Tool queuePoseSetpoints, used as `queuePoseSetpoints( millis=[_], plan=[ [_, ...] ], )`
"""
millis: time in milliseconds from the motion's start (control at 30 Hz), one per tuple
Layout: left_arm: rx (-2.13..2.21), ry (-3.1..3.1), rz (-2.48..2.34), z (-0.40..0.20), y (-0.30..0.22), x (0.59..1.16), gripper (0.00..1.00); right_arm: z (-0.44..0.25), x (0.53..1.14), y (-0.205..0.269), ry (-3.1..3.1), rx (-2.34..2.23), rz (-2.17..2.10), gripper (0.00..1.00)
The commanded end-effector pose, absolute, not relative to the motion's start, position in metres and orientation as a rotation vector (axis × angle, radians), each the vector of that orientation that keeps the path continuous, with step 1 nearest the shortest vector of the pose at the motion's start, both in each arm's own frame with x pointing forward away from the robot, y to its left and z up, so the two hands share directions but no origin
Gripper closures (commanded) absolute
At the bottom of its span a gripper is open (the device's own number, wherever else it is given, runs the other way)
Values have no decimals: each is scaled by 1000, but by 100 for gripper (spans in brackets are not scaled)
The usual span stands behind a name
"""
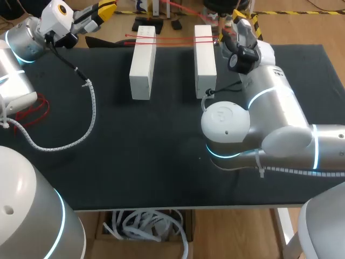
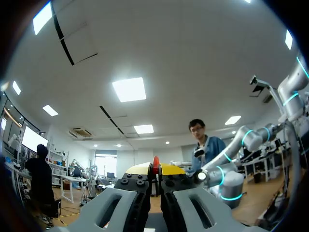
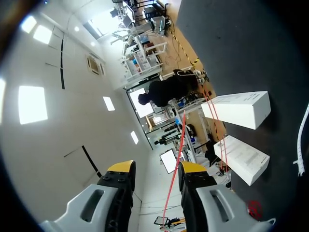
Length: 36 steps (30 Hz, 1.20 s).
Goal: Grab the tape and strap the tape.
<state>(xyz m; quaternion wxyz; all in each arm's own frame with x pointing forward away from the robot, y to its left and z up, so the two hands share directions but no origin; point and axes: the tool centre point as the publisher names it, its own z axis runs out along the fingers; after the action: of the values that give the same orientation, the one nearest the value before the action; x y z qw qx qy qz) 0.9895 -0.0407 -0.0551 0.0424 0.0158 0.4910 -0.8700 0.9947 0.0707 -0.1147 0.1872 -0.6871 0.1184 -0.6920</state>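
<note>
Plainly, the coming move turned on how the red tape lay to the right fingers. In the right wrist view one strand ran lengthwise through the gap between them, closer to one finger than the other. Neither finger visibly pressed on it, so those fingers stood released around the tape and were not grasping it.

Ahead of them the tape carried on to the two white blocks, which lay side by side on the dark tabletop. In the head view it crossed the blocks' far ends as two thin strands, with its long axis running across the tabletop from one side to the other. The right arm was the nearer one, its wrist just beside the far end of the right-hand block.

The left fingers were held up off the tabletop's far left corner, well apart from the blocks. They were clenched tight, with a sliver of red standing up between them. I judged that sliver to be the tape's other end.

The tape looked thin, flat and bright red. It was drawn fairly straight over the blocks and seemed likely to slip sideways unless the right fingers closed squarely on it.
</note>
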Motion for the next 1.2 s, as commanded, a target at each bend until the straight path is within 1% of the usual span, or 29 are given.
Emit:
queuePoseSetpoints(
  millis=[33, 200, 500, 700, 1033, 1200],
  plan=[
    [46, 1503, -2660, -55, -41, 989, 100, -112, 993, 73, 346, -1943, -1943, 63],
    [46, 1503, -2660, -55, -41, 989, 100, -110, 992, 72, 349, -1938, -1944, 67],
    [46, 1503, -2660, -55, -41, 989, 100, -109, 992, 74, 349, -1934, -1943, 66],
    [46, 1503, -2660, -55, -41, 989, 100, -108, 994, 76, 355, -1930, -1941, 68],
    [46, 1503, -2660, -55, -41, 989, 100, -107, 993, 80, 357, -1926, -1933, 68],
    [46, 1503, -2660, -55, -41, 989, 100, -107, 994, 82, 355, -1928, -1934, 71]
  ],
)
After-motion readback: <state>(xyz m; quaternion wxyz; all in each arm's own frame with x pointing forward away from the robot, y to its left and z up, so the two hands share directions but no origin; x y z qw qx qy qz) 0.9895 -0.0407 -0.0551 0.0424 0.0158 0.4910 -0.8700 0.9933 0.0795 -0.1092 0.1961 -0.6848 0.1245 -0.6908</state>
